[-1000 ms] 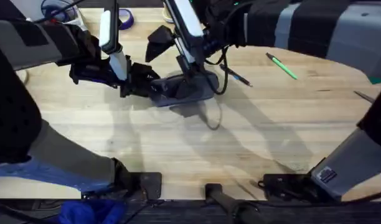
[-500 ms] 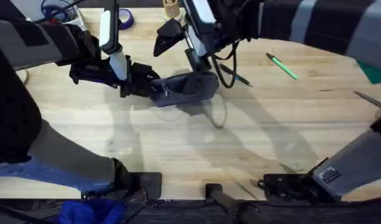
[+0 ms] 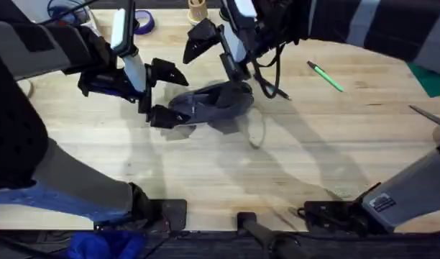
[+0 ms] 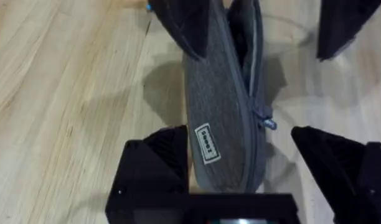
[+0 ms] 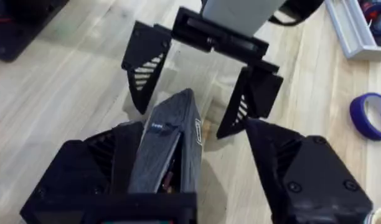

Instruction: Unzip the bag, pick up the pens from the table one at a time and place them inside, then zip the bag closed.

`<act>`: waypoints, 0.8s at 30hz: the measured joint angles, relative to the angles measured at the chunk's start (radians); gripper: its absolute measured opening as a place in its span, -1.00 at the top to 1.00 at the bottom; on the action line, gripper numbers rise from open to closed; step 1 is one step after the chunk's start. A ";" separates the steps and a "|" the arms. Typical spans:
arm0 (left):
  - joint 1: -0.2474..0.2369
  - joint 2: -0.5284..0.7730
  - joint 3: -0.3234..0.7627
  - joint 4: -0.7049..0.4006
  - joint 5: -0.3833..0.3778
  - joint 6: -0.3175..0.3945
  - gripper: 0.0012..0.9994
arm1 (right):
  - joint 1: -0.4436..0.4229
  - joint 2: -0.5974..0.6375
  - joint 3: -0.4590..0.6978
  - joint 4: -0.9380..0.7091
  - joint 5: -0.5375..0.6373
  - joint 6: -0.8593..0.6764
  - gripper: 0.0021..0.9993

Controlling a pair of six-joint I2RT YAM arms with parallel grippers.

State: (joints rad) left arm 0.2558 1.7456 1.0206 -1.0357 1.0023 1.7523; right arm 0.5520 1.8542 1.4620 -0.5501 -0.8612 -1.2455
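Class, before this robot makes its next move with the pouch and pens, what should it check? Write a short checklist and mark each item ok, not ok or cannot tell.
1. Left pincer open, with one end of the bag between its fingers: ok.
2. Right pincer open, straddling the bag's other end: ok.
3. Zipper fully undone: cannot tell. The pull tab sits near the left pincer's end, and a gap shows beyond it.
4. Green pen lying free on the table: ok.
5. Dark pen clear of the right arm's cable: cannot tell, as they lie close together.
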 joint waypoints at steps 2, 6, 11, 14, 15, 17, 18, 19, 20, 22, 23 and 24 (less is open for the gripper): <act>0.000 0.000 0.021 -0.044 0.000 0.000 -0.99 | -0.007 0.000 0.000 -0.001 0.000 0.009 -0.99; 0.000 0.000 0.081 -0.143 0.000 0.002 -0.99 | -0.021 0.000 0.000 -0.003 0.000 0.019 -0.99; 0.000 0.000 0.168 -0.248 0.000 0.002 -0.99 | -0.038 0.000 0.000 -0.004 0.000 0.023 -0.99; 0.000 0.000 0.205 -0.330 0.000 0.002 -0.99 | -0.047 -0.002 0.000 -0.004 0.000 0.030 -0.99; 0.000 0.000 0.216 -0.358 0.000 0.002 -0.99 | -0.049 -0.005 0.000 -0.004 0.000 0.033 -0.99; 0.000 0.000 0.238 -0.418 0.000 0.002 -0.99 | -0.056 -0.015 0.000 -0.004 0.000 0.038 -0.99; 0.000 0.000 0.247 -0.444 0.000 0.002 -0.99 | -0.059 -0.020 0.000 -0.004 0.000 0.039 -0.99; 0.000 0.000 0.256 -0.474 -0.002 0.002 -0.99 | -0.063 -0.027 0.000 -0.004 0.000 0.042 -0.99; 0.000 0.000 0.262 -0.497 -0.006 0.002 -0.99 | -0.066 -0.033 0.000 -0.004 0.000 0.044 -0.99; 0.000 0.000 0.273 -0.539 -0.022 0.002 -0.99 | -0.075 -0.044 0.000 -0.004 0.000 0.050 -0.99; 0.000 0.000 0.279 -0.554 -0.029 0.002 -0.99 | -0.079 -0.047 0.000 -0.004 0.000 0.053 -0.99; 0.000 0.000 0.284 -0.569 -0.035 0.002 -0.99 | -0.083 -0.048 0.001 -0.004 0.000 0.058 -0.99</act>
State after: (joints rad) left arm 0.2558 1.7458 1.3050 -1.6042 0.9678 1.7543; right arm 0.4688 1.8057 1.4628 -0.5541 -0.8616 -1.1875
